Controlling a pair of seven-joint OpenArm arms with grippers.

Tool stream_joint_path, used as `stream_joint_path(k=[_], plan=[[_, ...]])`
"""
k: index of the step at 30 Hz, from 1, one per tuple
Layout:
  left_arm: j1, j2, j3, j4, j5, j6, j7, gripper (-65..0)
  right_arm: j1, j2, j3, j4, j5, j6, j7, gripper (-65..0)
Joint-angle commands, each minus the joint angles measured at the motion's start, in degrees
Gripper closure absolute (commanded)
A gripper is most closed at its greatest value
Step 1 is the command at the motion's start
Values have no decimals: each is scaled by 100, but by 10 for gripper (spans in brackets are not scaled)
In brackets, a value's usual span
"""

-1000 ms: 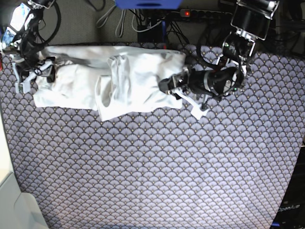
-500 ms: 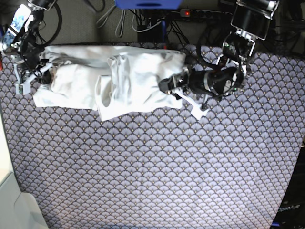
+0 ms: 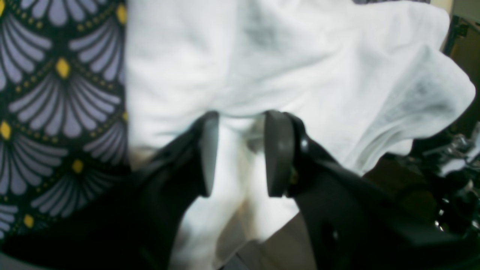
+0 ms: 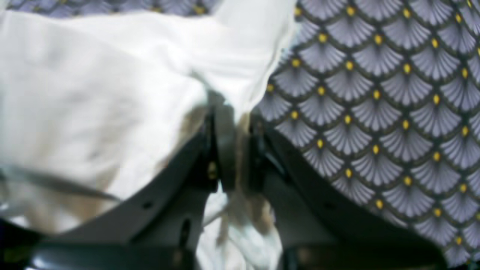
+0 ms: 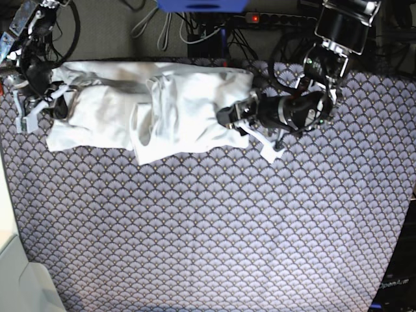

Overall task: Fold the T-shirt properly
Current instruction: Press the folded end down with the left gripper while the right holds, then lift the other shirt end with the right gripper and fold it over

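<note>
Desk (image 5: 208, 234): covered by a cloth of grey-violet scallop fans with small yellow dots, filling most of the base view. T-shirt (image 5: 156, 114): plain white, wrinkled, lying in a long bunched band across the far part of the desk, its lower edge hanging in uneven flaps near the middle. Left arm (image 5: 305, 107): dark, lying low at the shirt's end on the base view's right. Left gripper (image 3: 240, 150): its two dark fingers (image 3: 279, 153) stand a little apart with a fold of white fabric between them, not yet grasping the T-shirt (the wrist view is blurred, so pad contact is not sharp). Right gripper (image 4: 234, 146): at the opposite end of the shirt, clenched narrowly on a thin edge of the T-shirt, fabric pulled up between its jaws. Power strip (image 5: 286, 18): beyond the desk's far edge, among cables, showing a red light.
</note>
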Motion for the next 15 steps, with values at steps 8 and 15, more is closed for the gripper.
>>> stream_joint_path(k=[8,15], plan=[[-48,-65,-26,-6,321,202,-165,-221,-125,82,-2,1643,1303,32,-819,0],[-48,-65,-26,-15,321,202,-174,-221,-125,73,-415,1660,2094,32,-1479,0]])
